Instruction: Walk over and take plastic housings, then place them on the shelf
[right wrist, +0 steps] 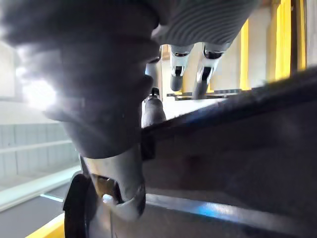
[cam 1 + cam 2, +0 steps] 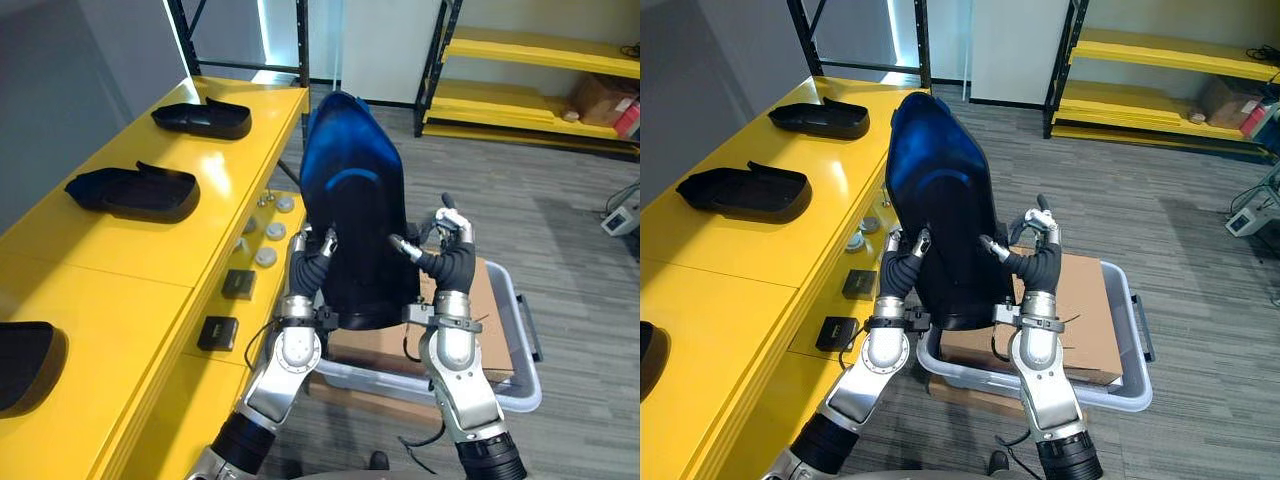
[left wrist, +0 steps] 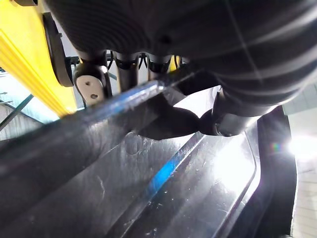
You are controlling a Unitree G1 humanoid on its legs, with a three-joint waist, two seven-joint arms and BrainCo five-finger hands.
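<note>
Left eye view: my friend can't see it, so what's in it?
The left robot hand holds up a big dark blue plastic housing, while the right robot hand is spread open, letting go of it. On the robot's left, a long yellow shelf carries more black housings.

We are looking at a bright, evenly lit room, with the light falling from overhead. The yellow shelf point(image 2: 120, 300) is catching a pale glare at its far end, close to a white strip of light point(image 2: 262, 30) that is burning out behind it. The dark housings point(image 2: 135, 190) lying on the shelf are casting only soft, short shadows. The plastic housing point(image 2: 352, 200) standing upright is throwing back a broad blue sheen. In the left wrist view, white glare is pooling on its inner surface and a small flare is glowing at the edge. In the right wrist view, a hot patch is washing out one side while a thin blue streak is running along the housing.
</note>
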